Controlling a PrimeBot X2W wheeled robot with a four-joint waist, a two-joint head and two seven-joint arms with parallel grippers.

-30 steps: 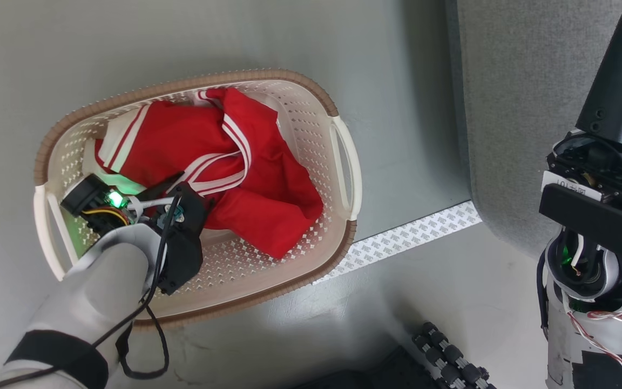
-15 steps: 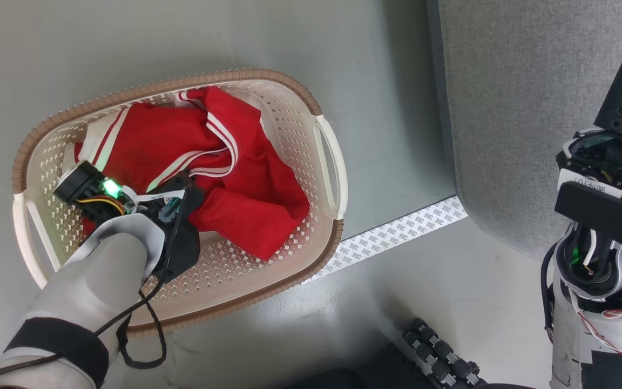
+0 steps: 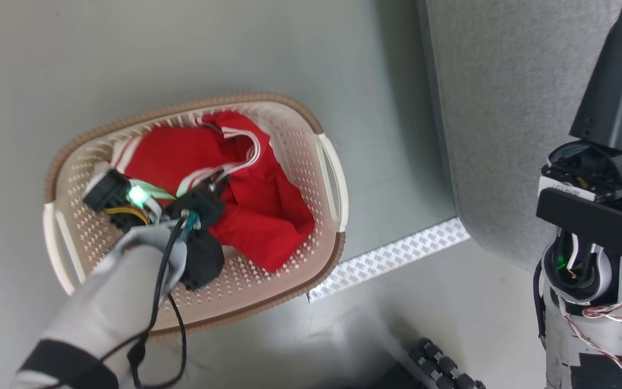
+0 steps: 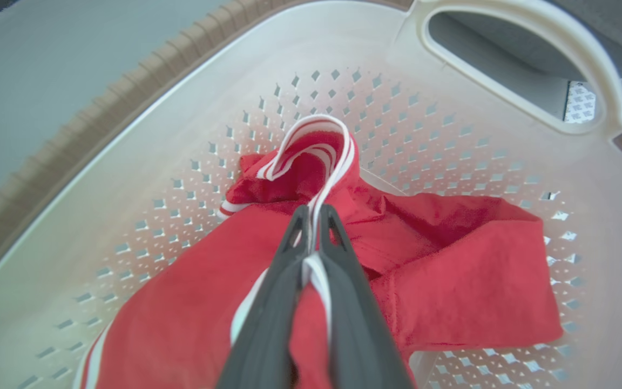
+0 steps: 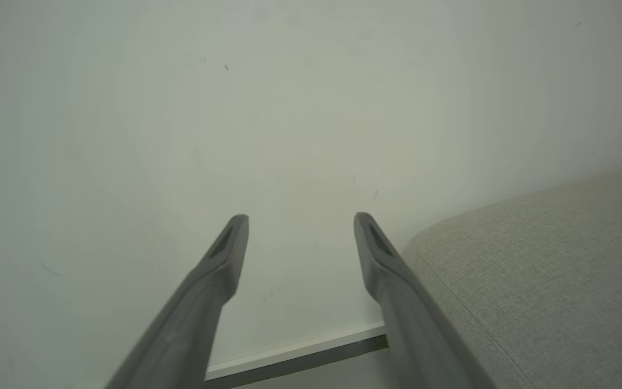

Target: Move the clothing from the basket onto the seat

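**Hazards**

- The left claw [image 4: 313,213] is closed tight on a narrow white striped band [image 4: 338,140] at the edge of the soft red sports clothing with white trim [image 3: 259,216], not on the body of the fabric. The hold is thin. The band may slip out from between the long dark fingers once weight comes onto it.
- The clothing lies bunched across the middle and right of the cream-white perforated plastic basket with the brown rim [image 3: 181,106], at centre-left of the head view. Whether this is one garment or several tangled together cannot be told. A lift could drag loose cloth over the rim onto the grey floor [image 3: 181,43], or tip the light basket.
- The loose black cable [image 3: 166,281] hangs from the forearm over the basket's near wall and could snag.
- The large light-grey woven-fabric seat [image 3: 505,97] fills the upper right, well apart from the basket. Trailing cloth may fall short during the carry.

**Pose**

- Left arm: the pale forearm [image 3: 116,302] rises from the lower left. The wrist angles down into the basket.
- Right claw [image 5: 300,218]: the fingers are spread wide and hold nothing. They point at a plain pale surface [image 5: 289,108] beside the seat's rounded edge.
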